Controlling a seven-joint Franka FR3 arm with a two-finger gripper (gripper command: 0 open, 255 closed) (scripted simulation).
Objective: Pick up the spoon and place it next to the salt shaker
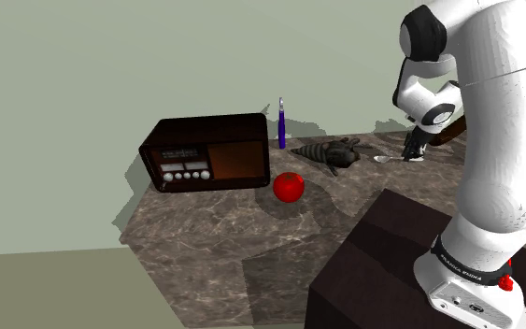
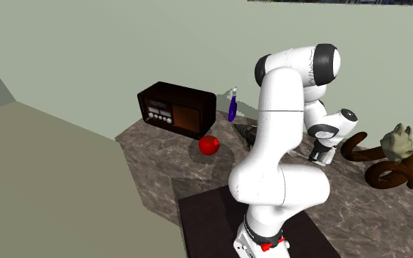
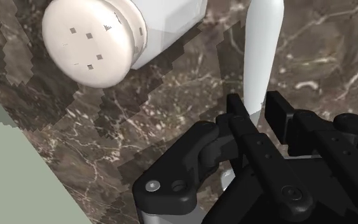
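— Where is the spoon found, and is it held?

— A slender, plain white spoon (image 3: 263,44) is seen lying on the bench, not yet clasped, between the two black fingers of the end effector (image 3: 255,109). The fingers are still partly open around it, with a gap left. Its long axis runs straight out from the fingertips, over the dark, veined, marble-patterned bench (image 3: 171,121).

— On which relation is the coming move judged to turn?

— The white, round-capped salt shaker (image 3: 101,41), its cap pierced with small holes, lies off to one side of the spoon's shaft, near it but apart, with a strip of bench between. A closing on the spoon, then a lift and a carry to the shaker, seem to be called for.

— What cannot be made out?

— The spoon's far end is cut off at the wrist view's edge, so which end is nearer the fingers cannot be told there. Whether the salt shaker is upright is not settled. In the shoulder view the end effector (image 1: 412,147) is seen low at the bench, partly masked by the arm.
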